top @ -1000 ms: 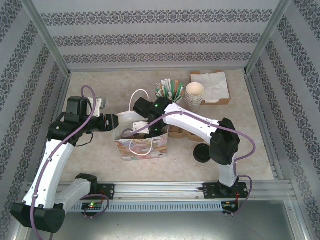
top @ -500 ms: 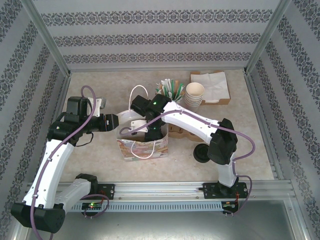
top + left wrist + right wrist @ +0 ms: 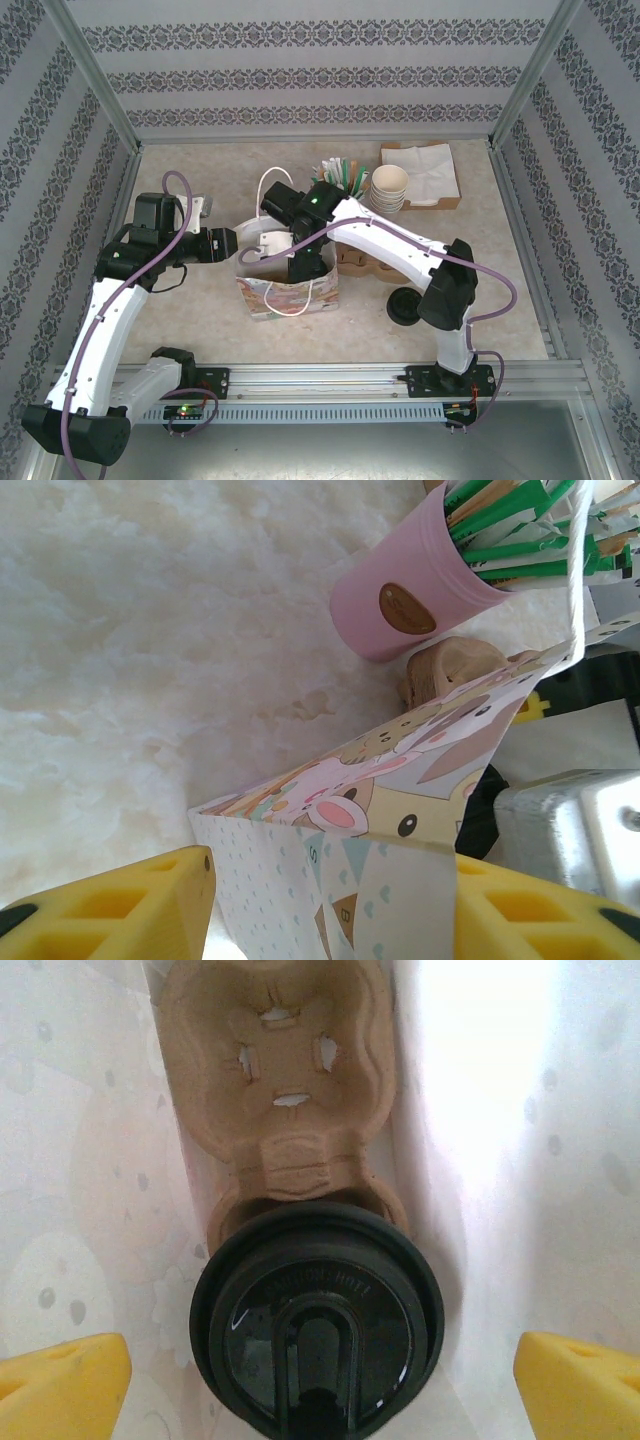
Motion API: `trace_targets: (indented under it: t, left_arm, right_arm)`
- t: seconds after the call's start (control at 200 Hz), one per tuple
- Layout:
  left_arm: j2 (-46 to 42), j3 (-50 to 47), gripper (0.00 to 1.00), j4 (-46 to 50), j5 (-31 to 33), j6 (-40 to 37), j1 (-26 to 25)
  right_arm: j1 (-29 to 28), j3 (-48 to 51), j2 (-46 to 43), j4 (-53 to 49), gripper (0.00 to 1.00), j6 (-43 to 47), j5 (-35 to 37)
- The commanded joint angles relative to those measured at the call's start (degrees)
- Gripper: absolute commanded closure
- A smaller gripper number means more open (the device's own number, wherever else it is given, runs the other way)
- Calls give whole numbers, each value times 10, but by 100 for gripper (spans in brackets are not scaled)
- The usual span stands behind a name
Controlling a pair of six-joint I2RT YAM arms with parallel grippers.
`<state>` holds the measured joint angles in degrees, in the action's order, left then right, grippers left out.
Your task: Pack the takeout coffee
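Inside the patterned paper bag (image 3: 290,292) near the middle of the table (image 3: 480,240), the takeout coffee (image 3: 315,1320) sits in one hole of the pulp cup carrier (image 3: 280,1070), black lid up. The right gripper (image 3: 322,1385) has spread its fingers wide in the last second, and they now stand clear of the cup on both sides. The left gripper (image 3: 330,910) straddles the bag's end wall, its fingers part open. The release suggests the cup is packed, with only the right arm's withdrawal left.
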<state>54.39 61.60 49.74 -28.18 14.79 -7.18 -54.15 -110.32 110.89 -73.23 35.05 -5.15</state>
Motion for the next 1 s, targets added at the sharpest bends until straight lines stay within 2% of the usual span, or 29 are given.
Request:
trace_targets:
  t: [0.0,0.29,0.694,0.999]
  left_arm:
    - [1,-3,44,0,10,0,-7]
    - [3,-1,44,-1,10,2,-7]
    - [3,0,44,3,10,1,-7]
    - [5,0,44,0,13,-1,-7]
  right_arm:
    - [-1,-20,-28,-23,2,1,15]
    - [2,-34,-44,-11,2,-9,16]
    - [17,-137,-30,-70,2,-59,-24]
    - [23,-192,-67,-47,2,-89,-35]
